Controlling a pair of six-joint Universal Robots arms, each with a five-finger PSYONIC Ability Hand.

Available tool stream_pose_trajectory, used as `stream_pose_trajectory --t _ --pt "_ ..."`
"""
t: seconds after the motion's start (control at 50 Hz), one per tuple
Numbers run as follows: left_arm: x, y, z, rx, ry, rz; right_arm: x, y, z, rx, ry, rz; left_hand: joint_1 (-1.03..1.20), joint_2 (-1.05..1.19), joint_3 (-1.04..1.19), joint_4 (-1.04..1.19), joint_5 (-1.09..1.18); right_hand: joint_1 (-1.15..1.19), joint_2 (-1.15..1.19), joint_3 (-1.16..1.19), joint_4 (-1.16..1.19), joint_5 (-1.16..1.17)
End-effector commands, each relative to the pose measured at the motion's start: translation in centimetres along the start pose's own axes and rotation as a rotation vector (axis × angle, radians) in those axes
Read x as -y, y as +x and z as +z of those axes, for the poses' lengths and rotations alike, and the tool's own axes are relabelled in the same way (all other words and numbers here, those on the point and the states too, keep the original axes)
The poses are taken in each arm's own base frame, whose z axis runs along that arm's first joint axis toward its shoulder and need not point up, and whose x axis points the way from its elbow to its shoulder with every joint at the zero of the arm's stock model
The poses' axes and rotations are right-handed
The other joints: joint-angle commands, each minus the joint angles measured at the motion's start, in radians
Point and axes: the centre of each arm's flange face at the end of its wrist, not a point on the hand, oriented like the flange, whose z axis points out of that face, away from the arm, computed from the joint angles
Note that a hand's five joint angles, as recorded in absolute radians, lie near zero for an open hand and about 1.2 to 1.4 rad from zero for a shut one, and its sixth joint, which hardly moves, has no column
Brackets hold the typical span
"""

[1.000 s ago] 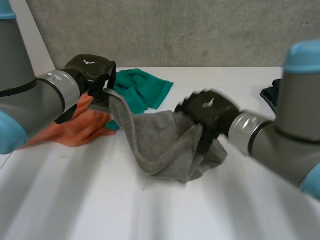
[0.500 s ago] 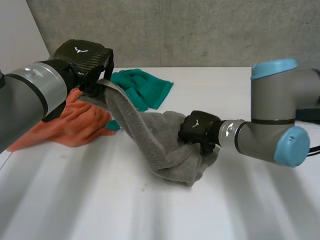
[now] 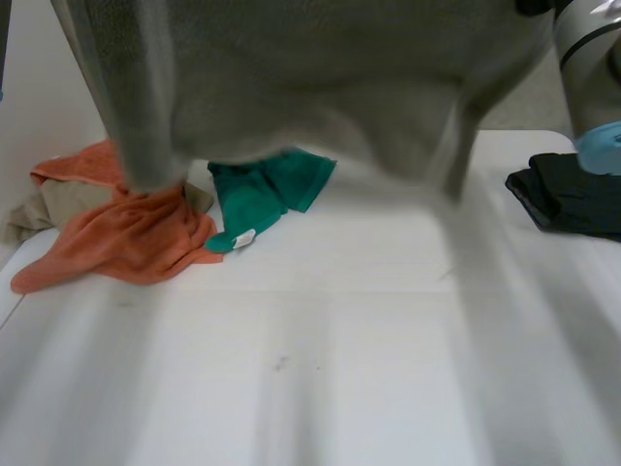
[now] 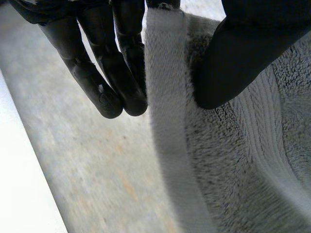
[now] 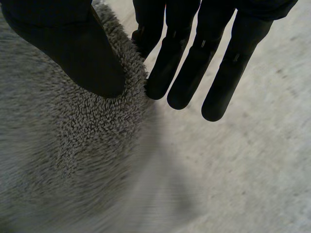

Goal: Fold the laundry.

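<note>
Left hand [image 4: 243, 53]: thumb pressed on the hemmed edge of the grey towel [image 4: 233, 160], straight fingers [image 4: 114, 82] close on the hem's other side. A pinch on the edge.
Right hand [image 5: 73, 43]: thumb bearing on the towel's pile at its edge, fingers [image 5: 194, 68] straight and just past that edge, the nearest one touching it. Reads as a second pinch.
Grey towel, head view [image 3: 310, 78]: stretched wide across the upper scene, hanging as a sheet, its lower edge apparently off the table [image 3: 320, 369].
Change: half a second ago it slumped in a heap on the table, left hand raising one end, right hand low in its folds. Now both ends are up and the cloth is pulled open between the hands.
Meaning for the task: judged as the spread-out step, no fold made yet; next it likely needs laying flat.
Nearby: orange cloth [image 3: 126, 238], green cloth [image 3: 262, 194], dark folded pile [image 3: 568, 194], all lying apart from the towel.
</note>
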Motion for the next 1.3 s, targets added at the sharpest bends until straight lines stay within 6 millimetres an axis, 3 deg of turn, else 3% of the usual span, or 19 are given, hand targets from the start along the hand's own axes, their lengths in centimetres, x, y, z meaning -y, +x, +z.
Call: stream_pose_trajectory --t 0.02,0.14,0.22,0.24,0.32,0.42,0.46,0.54,0.6,0.68,0.82,1.08,1.3 --pt "-3.5 2.1 -1.8 -0.101 -0.12 0.002 -0.9 -1.4 -2.9 0.159 -0.085 0.005 0.236 0.199 0.209 0.2 0.233 0.281 0.223 0.212 0.202 0.231" --pt "-9.2 3.6 -4.7 -0.183 -0.298 0.019 -5.3 -3.3 -6.8 0.296 -0.27 -0.011 0.236 0.199 0.209 0.2 0.233 0.281 0.223 0.212 0.202 0.231" --pt "-13.6 4.5 -7.6 -0.228 -0.451 0.028 -9.4 -4.5 -10.4 0.381 -0.441 -0.054 0.236 0.199 0.209 0.2 0.233 0.281 0.223 0.212 0.202 0.231" --pt "-15.3 4.9 -9.1 -0.247 -0.517 0.03 -11.4 -5.0 -12.0 0.417 -0.51 -0.073 0.236 0.199 0.209 0.2 0.233 0.281 0.223 0.212 0.202 0.231" --pt "-19.0 5.8 -12.6 -0.297 -0.652 0.04 -15.7 -6.0 -15.9 0.494 -0.666 -0.111 0.236 0.199 0.209 0.2 0.233 0.281 0.223 0.212 0.202 0.231" --pt "-21.6 6.5 -15.0 -0.34 -0.71 0.057 -18.0 -6.9 -18.5 0.563 -0.741 -0.146 0.236 0.199 0.209 0.2 0.233 0.281 0.223 0.212 0.202 0.231" --pt "-21.9 6.4 -15.2 -0.338 -0.711 0.06 -17.9 -6.8 -18.3 0.56 -0.735 -0.147 0.236 0.199 0.209 0.2 0.233 0.281 0.223 0.212 0.202 0.231" --pt "-21.0 5.9 -14.7 -0.325 -0.686 0.06 -16.6 -6.6 -17.6 0.53 -0.706 -0.104 0.236 0.199 0.209 0.2 0.233 -0.431 -0.489 -0.5 -0.51 -0.481" --pt "-19.8 5.5 -14.1 -0.315 -0.657 0.056 -14.5 -5.8 -16.5 0.487 -0.653 -0.068 0.236 0.199 0.209 0.2 0.233 -0.626 -0.684 -0.695 -0.705 -0.676" --pt "-18.8 5.3 -13.8 -0.304 -0.637 0.045 -12.5 -4.6 -15.1 0.44 -0.601 -0.019 0.236 0.199 0.209 0.2 0.233 -0.633 -0.691 -0.702 -0.711 -0.683" --pt "-18.6 5.2 -13.7 -0.298 -0.634 0.021 -13.2 -3.2 -13.2 0.48 -0.595 -0.048 0.236 0.199 0.209 0.2 0.233 -0.592 -0.65 -0.661 -0.67 -0.642" --pt "-18.8 5.1 -13.9 -0.304 -0.643 0.013 -16.1 -2.6 -10.2 0.757 -0.599 -0.424 0.236 0.199 0.209 0.2 0.233 -0.536 -0.594 -0.605 -0.615 -0.586" --pt "-18.9 4.9 -13.8 -0.309 -0.646 0.01 -19.5 -2.7 -8.4 0.661 -0.639 -0.442 0.236 0.199 0.209 0.2 0.233 -0.547 -0.606 -0.617 -0.626 -0.597"
